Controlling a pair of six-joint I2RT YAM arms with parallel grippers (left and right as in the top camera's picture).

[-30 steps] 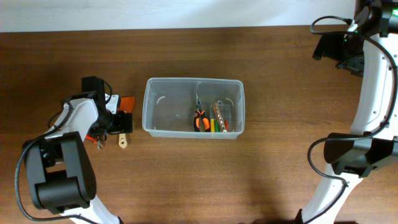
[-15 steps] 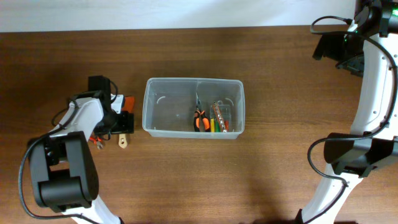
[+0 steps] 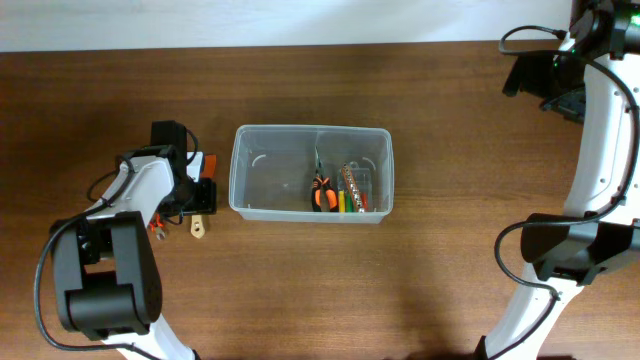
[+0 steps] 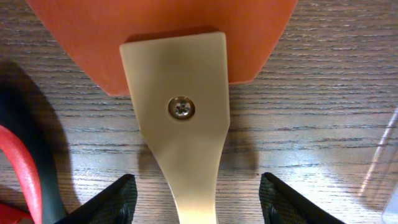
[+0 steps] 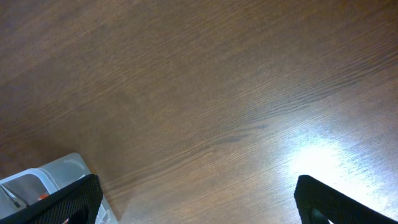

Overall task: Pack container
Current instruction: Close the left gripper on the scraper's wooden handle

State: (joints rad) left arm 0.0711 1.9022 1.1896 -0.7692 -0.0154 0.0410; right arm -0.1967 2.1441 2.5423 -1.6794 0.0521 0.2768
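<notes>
The container (image 3: 236, 170) is a clear tub at the table's middle, holding orange-handled pliers (image 3: 321, 193) and a small clear case of coloured bits (image 3: 356, 186). Left of it lies a scraper with an orange blade (image 4: 161, 37) and a tan handle (image 4: 180, 149), also seen from overhead as the scraper (image 3: 201, 225). My left gripper (image 4: 199, 199) is low over the scraper, open, one finger on each side of the handle with a gap on both sides. My right gripper (image 5: 199, 202) hangs open over bare wood at the far right, holding nothing.
A red-handled tool (image 4: 22, 168) lies just left of the scraper, close to my left finger. The container's corner (image 5: 43, 180) shows at the lower left of the right wrist view. The right arm (image 3: 600, 150) stands along the table's right edge.
My left arm has shifted a little to the right, over the scraper. The right arm and the container's contents have not moved.
</notes>
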